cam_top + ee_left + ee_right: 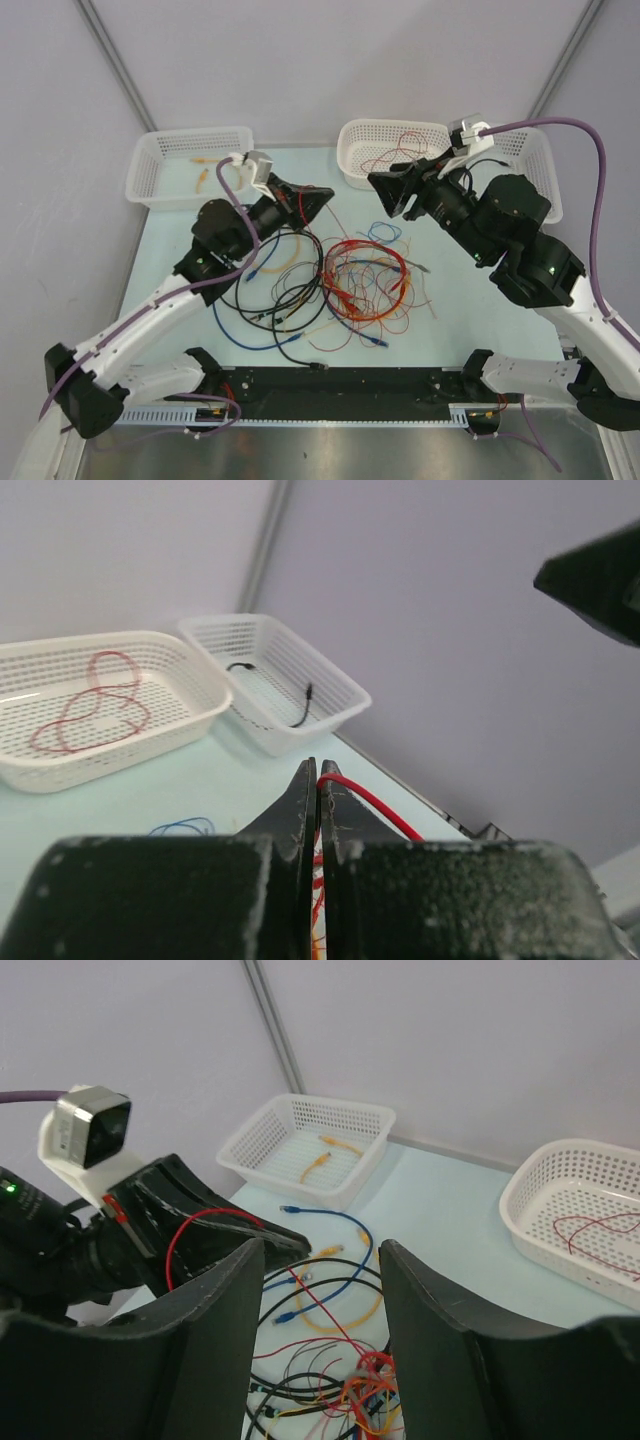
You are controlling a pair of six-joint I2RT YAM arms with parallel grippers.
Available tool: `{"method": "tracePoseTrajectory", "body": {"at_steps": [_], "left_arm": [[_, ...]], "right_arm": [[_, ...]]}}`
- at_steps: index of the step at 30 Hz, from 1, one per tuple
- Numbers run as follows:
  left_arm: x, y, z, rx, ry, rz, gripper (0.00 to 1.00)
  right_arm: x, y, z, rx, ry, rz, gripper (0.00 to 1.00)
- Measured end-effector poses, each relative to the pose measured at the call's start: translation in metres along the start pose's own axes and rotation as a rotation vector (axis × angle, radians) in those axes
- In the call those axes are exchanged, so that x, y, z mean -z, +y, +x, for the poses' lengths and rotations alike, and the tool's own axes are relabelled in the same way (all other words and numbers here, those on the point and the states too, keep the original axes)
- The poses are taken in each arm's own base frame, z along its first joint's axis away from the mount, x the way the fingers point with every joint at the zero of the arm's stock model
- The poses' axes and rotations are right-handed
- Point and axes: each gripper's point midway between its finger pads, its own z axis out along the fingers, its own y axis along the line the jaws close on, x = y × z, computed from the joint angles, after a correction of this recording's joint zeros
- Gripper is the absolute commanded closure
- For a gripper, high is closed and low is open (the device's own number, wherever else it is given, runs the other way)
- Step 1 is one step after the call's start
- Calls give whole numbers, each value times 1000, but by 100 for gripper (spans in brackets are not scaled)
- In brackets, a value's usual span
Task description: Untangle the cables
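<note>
cables: tangled heap mid-table | left gripper: fingers pressed together, pinching a red wire (above the heap) | right gripper: fingers spread, holding nothing | far-left basket: orange wires | middle basket: red loops

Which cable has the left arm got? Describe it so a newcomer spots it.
From the far-left white basket, move right to the left gripper at the far edge of the tangle. Its jaws are shut on a thin red cable. Unlike the other red strands lying in the heap, this one is pinched at the jaw tips above the table.
</note>
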Motion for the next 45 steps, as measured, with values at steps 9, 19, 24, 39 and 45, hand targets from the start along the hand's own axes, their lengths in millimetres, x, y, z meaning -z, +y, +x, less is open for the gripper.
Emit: {"method": "tracePoseTrajectory", "body": {"at_steps": [9, 19, 24, 39, 45], "left_arm": [[24, 16, 2, -14, 45, -110, 100], [18, 22, 0, -23, 99, -163, 100], [20, 24, 2, -27, 114, -173, 100], [18, 22, 1, -33, 125, -169, 100], [19, 24, 1, -33, 126, -176, 69]], "right_arm": [[-7, 2, 34, -5, 77, -24, 43], [-10, 60, 113, -33, 281, -257, 43], [-8, 85, 127, -36, 320, -357, 45], [-41, 84, 166, 7, 365, -310, 88], [-43, 74, 163, 27, 342, -259, 100]]}}
